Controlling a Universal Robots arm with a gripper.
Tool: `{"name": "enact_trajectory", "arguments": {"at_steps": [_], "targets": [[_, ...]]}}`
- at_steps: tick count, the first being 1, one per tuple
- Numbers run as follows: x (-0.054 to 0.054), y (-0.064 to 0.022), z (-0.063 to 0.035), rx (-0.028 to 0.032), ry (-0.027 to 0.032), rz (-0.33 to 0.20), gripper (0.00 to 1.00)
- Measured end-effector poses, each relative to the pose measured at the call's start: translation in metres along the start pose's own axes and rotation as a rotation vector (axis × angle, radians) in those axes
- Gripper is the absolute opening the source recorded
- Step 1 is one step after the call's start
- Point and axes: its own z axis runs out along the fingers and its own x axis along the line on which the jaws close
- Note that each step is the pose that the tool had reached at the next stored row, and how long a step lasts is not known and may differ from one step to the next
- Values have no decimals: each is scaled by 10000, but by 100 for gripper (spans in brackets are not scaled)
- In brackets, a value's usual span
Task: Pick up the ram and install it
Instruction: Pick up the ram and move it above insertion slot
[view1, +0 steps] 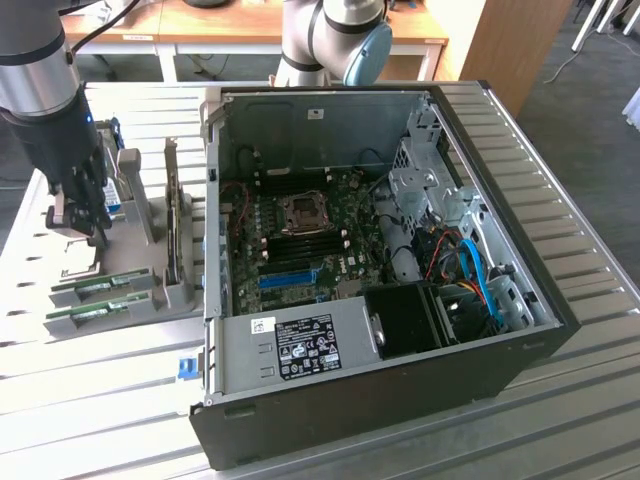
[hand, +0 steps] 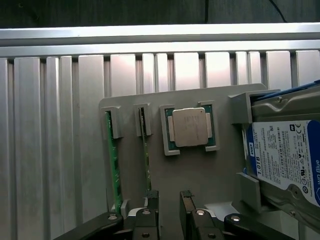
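Nearest the lens, my gripper (hand: 169, 196) stands partly open, with nothing between its two fingers and nothing held. It hangs over one grey holder tray (hand: 200, 175) set on the ribbed metal counter (hand: 50, 150).

Count on the tray: two green sticks, one processor chip, one hard drive.
- The outer ram stick (hand: 114, 165) lies on edge in its slot along the tray's border.
- The inner ram stick (hand: 146, 160) lies parallel and just beside it, between it and the processor chip (hand: 190, 127). Its near end sits just beside one of my fingers, outside the gap; I cannot tell whether they touch.
- The square silver chip rests flat in its own recess.
- The blue-labelled hard drive (hand: 285, 160) stands in a bracket on the far side of the chip from the sticks.

From the exterior view, one open computer case (view1: 400, 400) lies beside the tray, to the exterior view's right of it. One motherboard (view1: 300, 240) is exposed inside. Both ram sticks sit in the tray, well apart from the motherboard.
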Motion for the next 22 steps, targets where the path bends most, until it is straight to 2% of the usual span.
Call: {"name": "enact_trajectory", "arguments": {"at_steps": [9, 22], "targets": [[26, -1, 0, -2, 4, -111, 31], [280, -16, -7, -5, -26, -111, 31]]}}
